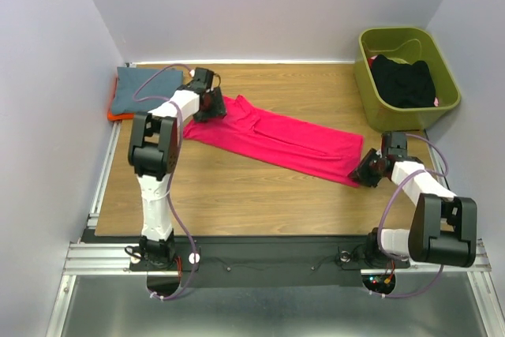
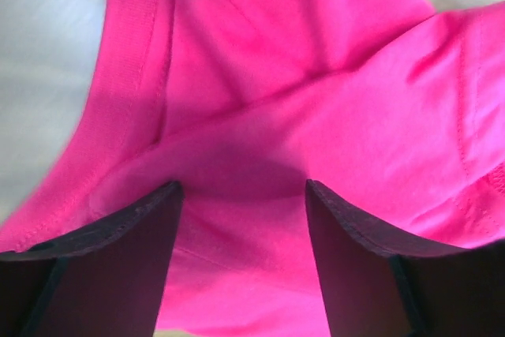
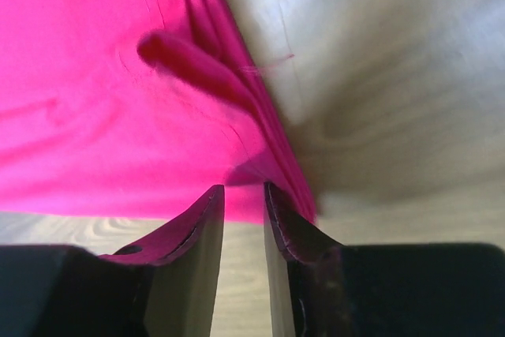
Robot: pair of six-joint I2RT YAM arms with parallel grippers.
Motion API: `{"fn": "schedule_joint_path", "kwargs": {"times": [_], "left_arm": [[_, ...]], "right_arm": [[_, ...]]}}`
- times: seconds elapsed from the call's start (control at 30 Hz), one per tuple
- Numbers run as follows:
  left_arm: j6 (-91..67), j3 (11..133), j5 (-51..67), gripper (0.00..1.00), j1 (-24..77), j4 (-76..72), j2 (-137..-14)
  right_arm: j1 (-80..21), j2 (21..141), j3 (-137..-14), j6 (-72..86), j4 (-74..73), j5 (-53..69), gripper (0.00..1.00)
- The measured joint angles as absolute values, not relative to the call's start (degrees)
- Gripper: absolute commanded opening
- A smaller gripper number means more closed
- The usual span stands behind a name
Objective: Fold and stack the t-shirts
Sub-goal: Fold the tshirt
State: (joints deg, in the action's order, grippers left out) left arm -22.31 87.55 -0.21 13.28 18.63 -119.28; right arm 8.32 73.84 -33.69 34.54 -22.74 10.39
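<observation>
A magenta-pink t-shirt (image 1: 284, 138) lies stretched in a long diagonal band across the wooden table. My left gripper (image 1: 211, 106) is at its far left end. In the left wrist view that gripper (image 2: 243, 187) stands open, fingers wide apart over the pink cloth (image 2: 316, 116). My right gripper (image 1: 367, 171) sits at the shirt's near right corner. In the right wrist view it (image 3: 243, 187) is open by a narrow gap, bare table showing between the fingers and the pink hem (image 3: 79, 100) just beyond the tips. A folded blue-grey t-shirt (image 1: 142, 88) rests on an orange one (image 1: 117, 116) at the far left.
An olive-green bin (image 1: 365, 84) stands at the back right with a black garment (image 1: 404, 80) inside. Grey walls close in the table on the left, back and right. A metal rail runs along the near edge by the arm bases.
</observation>
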Motion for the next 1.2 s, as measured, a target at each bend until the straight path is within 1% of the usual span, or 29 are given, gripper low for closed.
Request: {"fn": "schedule_joint_path", "kwargs": {"times": [0.03, 0.1, 0.17, 0.23, 0.33, 0.4, 0.47, 0.57, 0.63, 0.73, 0.83, 1.0, 1.2], "left_arm": [[-22.1, 90.0, -0.3, 0.79, 13.5, 19.6, -120.6], [-21.2, 97.0, -0.5, 0.80, 14.2, 19.8, -125.2], [-20.6, 100.3, -0.5, 0.81, 14.6, 19.8, -127.3], [-20.3, 101.1, -0.5, 0.82, 14.7, 19.9, -127.6], [-20.3, 101.1, -0.7, 0.84, 14.7, 20.7, -126.9], [-20.4, 100.0, -1.9, 0.83, 14.9, 21.2, -125.0], [-21.1, 97.3, -3.1, 0.83, 15.0, 21.3, -121.6], [-23.1, 92.3, -4.4, 0.77, 15.4, 21.7, -114.9], [-24.4, 88.9, -5.0, 0.74, 15.8, 21.2, -110.1], [-25.6, 86.5, -5.1, 0.73, 16.8, 20.4, -108.0], [-26.4, 85.9, -5.1, 0.72, 17.6, 19.8, -109.7], [-26.4, 86.8, -5.5, 0.71, 18.2, 19.5, -116.9], [-25.5, 97.1, -6.5, 0.71, 17.9, 21.1, -124.9]], "right_arm": [[8.3, 73.3, -33.7, 34.3, -24.1, 10.7, 0.35], [8.3, 71.8, -34.7, 33.7, -27.2, 11.3, 0.42], [8.4, 70.4, -36.9, 32.6, -30.2, 12.2, 0.44], [8.0, 68.9, -40.3, 31.1, -32.1, 13.0, 0.45], [4.8, 68.3, -47.0, 28.1, -33.0, 12.9, 0.45], [0.5, 69.5, -51.3, 26.1, -33.1, 11.5, 0.45], [-6.4, 72.6, -54.8, 23.8, -32.7, 9.6, 0.45], [-15.6, 80.0, -59.5, 20.4, -32.3, 6.6, 0.44], [-19.7, 84.8, -61.1, 18.4, -32.2, 4.5, 0.44], [-24.2, 90.6, -61.7, 15.9, -32.6, 1.6, 0.44], [-24.9, 94.2, -62.9, 13.3, -33.0, -1.0, 0.44], [-24.8, 98.3, -64.6, 10.8, -32.4, -4.1, 0.44], [-26.7, 100.9, -63.4, 10.5, -32.3, -2.9, 0.44]]}}
